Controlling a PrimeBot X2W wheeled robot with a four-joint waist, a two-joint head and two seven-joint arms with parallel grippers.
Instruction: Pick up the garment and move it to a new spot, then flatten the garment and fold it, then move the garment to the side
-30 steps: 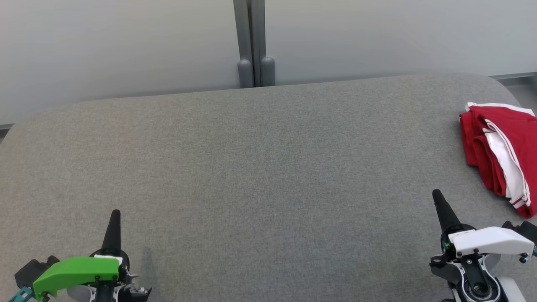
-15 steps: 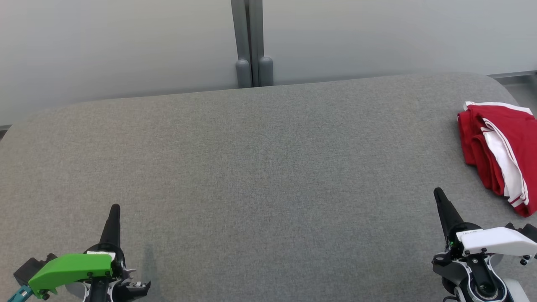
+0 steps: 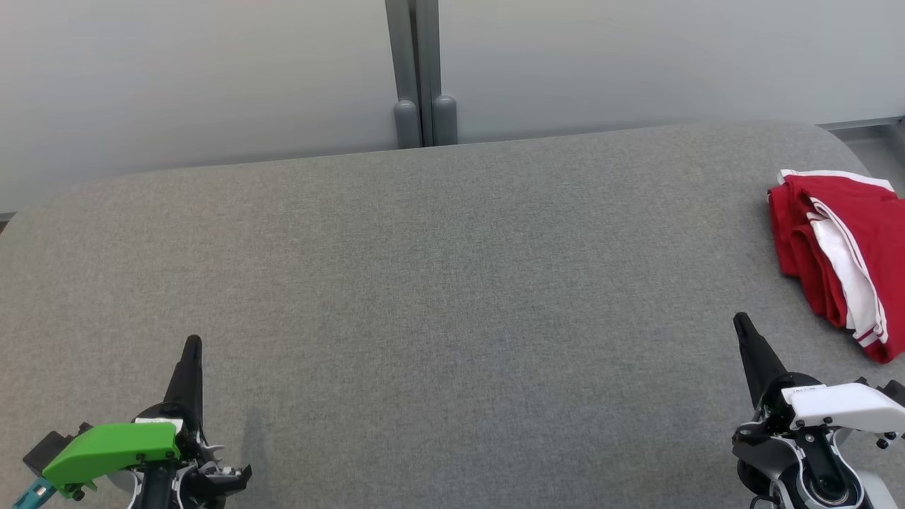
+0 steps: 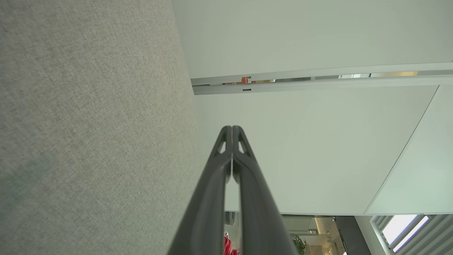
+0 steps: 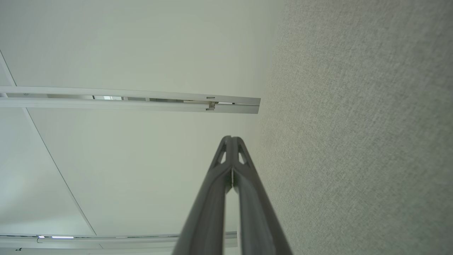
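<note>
The garment (image 3: 841, 258) is red with white stripes and lies folded at the far right of the grey table (image 3: 438, 283), cut off by the frame's edge. My right gripper (image 3: 741, 323) hovers at the lower right, shut and empty, a short way in front and to the left of the garment. At the lower left, far from the garment, my left gripper (image 3: 192, 344) is shut and empty too. Both wrist views show the fingertips pressed together: the left gripper (image 4: 232, 128) and the right gripper (image 5: 231, 138). A red patch shows in the background beyond the left fingers.
A pale wall with a grey post (image 3: 417, 71) runs behind the table's far edge. The table's rounded right corner lies just beyond the garment. Grey fabric spans the width between both grippers.
The whole head picture has shifted slightly left, so the camera moved. Both gripper tips sit slightly higher; the garment lies as before.
</note>
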